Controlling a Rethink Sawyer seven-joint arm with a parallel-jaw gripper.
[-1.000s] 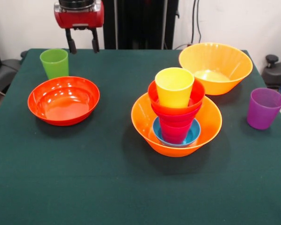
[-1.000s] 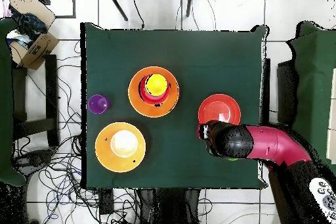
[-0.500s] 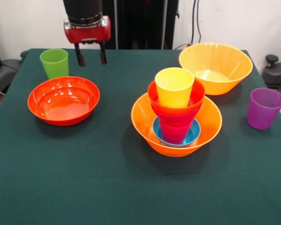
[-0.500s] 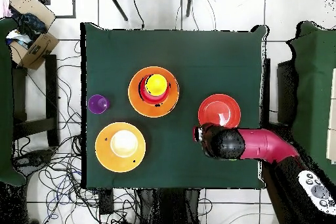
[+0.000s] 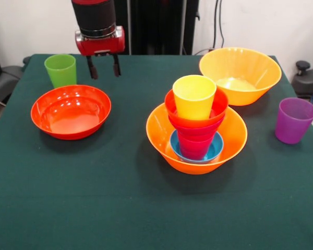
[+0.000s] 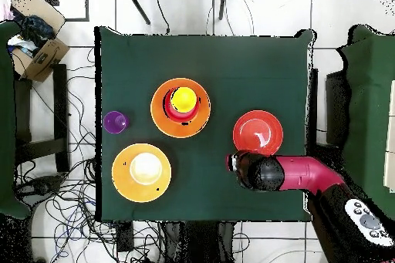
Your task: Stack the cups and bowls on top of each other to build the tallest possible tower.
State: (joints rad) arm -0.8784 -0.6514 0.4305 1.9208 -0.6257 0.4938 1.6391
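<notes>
Rising from a large glossy orange plastic bowl [image 5: 196,136] near the middle of the green-clothed worktop [image 5: 120,208], the tower [image 5: 195,117] is a nest of pieces: a small blue bowl [image 5: 215,147] at the bottom, a crimson-pink tapered cup [image 5: 194,146] in it, a magenta bowl [image 5: 195,129] and a red-orange small bowl [image 5: 219,107] above, and a yellow tapered tumbler [image 5: 194,96] on top, upright. In the overhead view the same stack shows as a yellow disc ringed by red and orange [image 6: 181,106].

Behind it and to the right in the front view stands a second large orange bowl [image 5: 240,75], empty and apart from the stack. A purple plastic cup [image 5: 294,120] stands upright near the right edge of the cloth. On the left sits a wide shallow red-orange bowl [image 5: 71,111], and just behind it an upright green cup [image 5: 60,70].

The red and black arm's claw [image 5: 104,66] hangs above the cloth behind the shallow bowl and to the right of the green cup, its two dark fingers [image 5: 93,68] spread apart with nothing between them. Overhead, the arm [image 6: 301,175] reaches in beside the shallow bowl [image 6: 258,132].
</notes>
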